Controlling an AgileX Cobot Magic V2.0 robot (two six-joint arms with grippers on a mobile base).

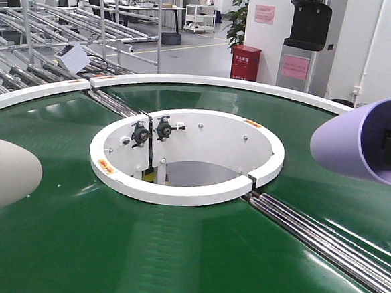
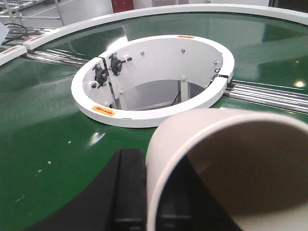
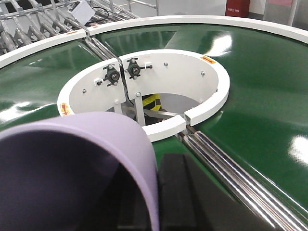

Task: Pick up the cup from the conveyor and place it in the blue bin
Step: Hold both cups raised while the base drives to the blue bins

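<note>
The glossy dark-green conveyor (image 1: 174, 252) fills all views. A cream cup (image 2: 231, 144) hangs on its side above the belt, seen at the left edge of the front view (image 1: 2, 173). My left gripper (image 2: 155, 161) is shut on its wall, one finger outside and one inside the rim. A purple cup (image 3: 72, 144) lies sideways above the belt at the right of the front view (image 1: 346, 147). My right gripper (image 3: 151, 178) is shut on its wall the same way. The blue bin is out of view.
The white-walled round opening (image 1: 188, 153) sits at the belt's centre, with steel rollers (image 1: 337, 237) running from it to the lower right. Beyond the white outer rim (image 1: 207, 81) stand metal racks (image 1: 56, 29), a red box (image 1: 246, 61) and a dispenser (image 1: 307, 40).
</note>
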